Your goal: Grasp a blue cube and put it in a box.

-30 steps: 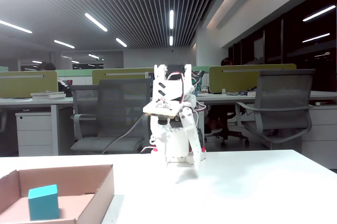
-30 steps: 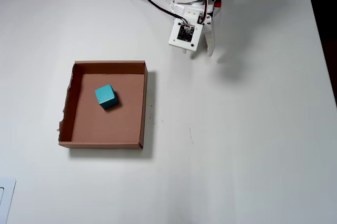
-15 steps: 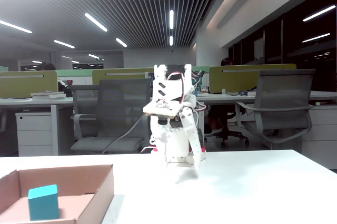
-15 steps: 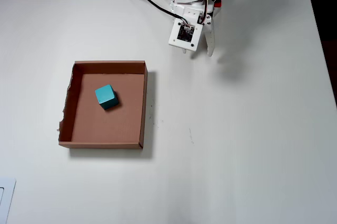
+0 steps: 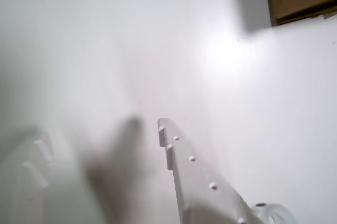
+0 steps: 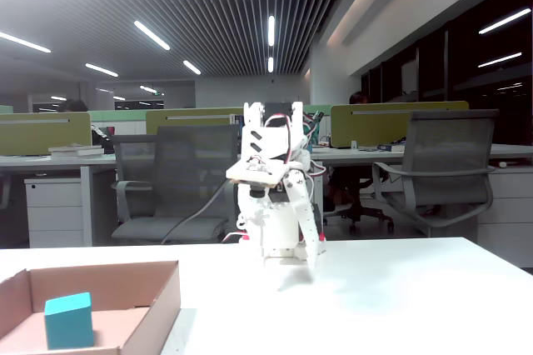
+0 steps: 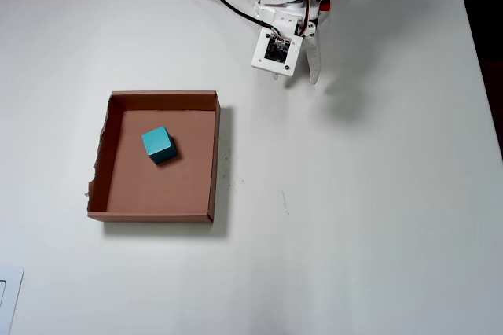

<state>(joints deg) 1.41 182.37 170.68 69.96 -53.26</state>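
Overhead view: the blue cube [image 7: 158,145] sits inside the box [image 7: 214,154] at left; my hand [image 7: 312,75], top centre, holds nothing, fingers parted. Task looks finished; I'd simply park.

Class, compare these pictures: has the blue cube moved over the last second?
No. In the overhead view the blue cube sits at the same spot inside the box, near its middle.

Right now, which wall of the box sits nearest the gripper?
In the overhead view, it is the right-hand wall of the box, the straight one facing the gripper. The left wall is ragged and lies beyond the cube.
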